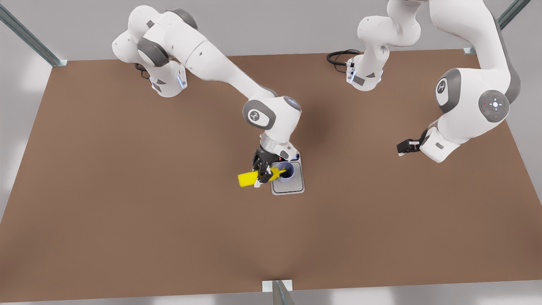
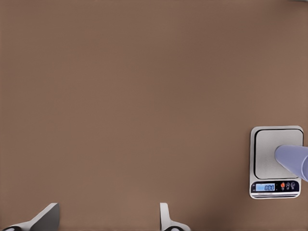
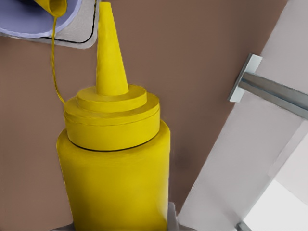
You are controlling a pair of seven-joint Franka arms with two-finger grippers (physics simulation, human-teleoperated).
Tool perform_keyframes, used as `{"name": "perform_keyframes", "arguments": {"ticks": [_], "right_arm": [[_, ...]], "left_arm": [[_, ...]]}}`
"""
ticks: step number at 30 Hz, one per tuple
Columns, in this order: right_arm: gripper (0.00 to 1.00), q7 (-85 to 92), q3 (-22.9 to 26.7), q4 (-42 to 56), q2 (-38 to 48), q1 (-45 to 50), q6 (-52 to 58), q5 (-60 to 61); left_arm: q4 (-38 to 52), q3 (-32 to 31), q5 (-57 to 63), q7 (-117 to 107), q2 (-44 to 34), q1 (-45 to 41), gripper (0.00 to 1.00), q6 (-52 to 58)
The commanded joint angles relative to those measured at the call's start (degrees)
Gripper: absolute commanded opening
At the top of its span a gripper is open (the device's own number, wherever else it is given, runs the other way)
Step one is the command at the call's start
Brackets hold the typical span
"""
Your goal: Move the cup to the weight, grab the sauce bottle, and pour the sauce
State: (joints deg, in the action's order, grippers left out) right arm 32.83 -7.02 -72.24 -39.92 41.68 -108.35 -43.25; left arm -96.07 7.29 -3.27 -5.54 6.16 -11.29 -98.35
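We are in the pouring step. The sauce bottle [image 1: 249, 178] lies tipped on its side just above the table, its nozzle reaching over the rim of the cup [image 1: 287, 171], and the right wrist view shows a thin yellow strap running from the bottle's collar to its small cap at the cup's [image 3: 38, 24] edge. No sauce can be seen flowing.

The cup stands upright on the plate of the scale [image 1: 292, 184], toward the end with the display. In the left wrist view the scale [image 2: 269, 149] sits off to one side with its little screen lit and the cup [image 2: 293, 160] on it. That part of the task, by our reading, is done.

The right gripper [image 1: 263, 169] is clamped around the bottle's middle, on the arm that reaches in from the front view's left. In its own wrist view the bottle [image 3: 115, 183] fills the foreground, held from below.

The left gripper [image 1: 406, 146] hangs well apart, on the front view's right, above bare table [image 1: 127, 190]. Its fingertips [image 2: 45, 219] stand spread with nothing between them; this arm waits.

For the next move we judge that the nozzle must keep over the cup's mouth while the tilt holds, then the bottle should be righted gently, so that no sauce trails onto the scale.
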Motion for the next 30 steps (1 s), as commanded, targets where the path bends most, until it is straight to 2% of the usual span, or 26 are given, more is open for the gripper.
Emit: {"name": "perform_keyframes", "arguments": {"ticks": [1,4,9,12,21,25,27,30], "right_arm": [[0.57,0.0,-0.1,0.0,0.5,-0.7,0.0,2.2],[0.57,0.4,-0.3,-0.1,2.7,-5.6,-0.3,9.0],[0.57,1.8,-0.5,-0.5,3.4,-13.3,-0.5,27.9],[0.57,14.4,-0.3,-0.7,3.4,-18.4,-2.2,46.5],[0.57,63.1,-0.3,-10.0,2.6,-35.3,-4.0,75.1],[0.57,82.7,-0.3,-14.7,-0.1,-43.3,6.8,93.3],[0.57,90.3,-0.3,-19.1,-1.8,-43.7,9.6,103.6],[0.57,94.9,-0.2,-19.8,-4.7,-45.4,13.2,106.2]], "left_arm": [[0.0,0.0,0.0,0.0,0.1,0.0,1.00,0.1],[0.0,0.1,0.0,0.1,0.2,0.0,1.00,0.1],[0.0,0.0,0.0,-0.1,0.3,-0.1,1.00,-0.1],[0.0,0.0,0.0,-0.1,0.4,-0.1,1.00,-0.1],[0.0,-0.2,0.0,-0.5,0.4,-0.1,1.00,-0.1],[0.0,-0.2,0.1,-0.4,1.1,-0.1,1.00,-0.2],[0.0,-0.2,0.1,-0.4,1.1,-0.1,1.00,-0.3],[0.0,-0.2,0.1,-0.3,1.2,-0.1,1.00,-0.4]]}}
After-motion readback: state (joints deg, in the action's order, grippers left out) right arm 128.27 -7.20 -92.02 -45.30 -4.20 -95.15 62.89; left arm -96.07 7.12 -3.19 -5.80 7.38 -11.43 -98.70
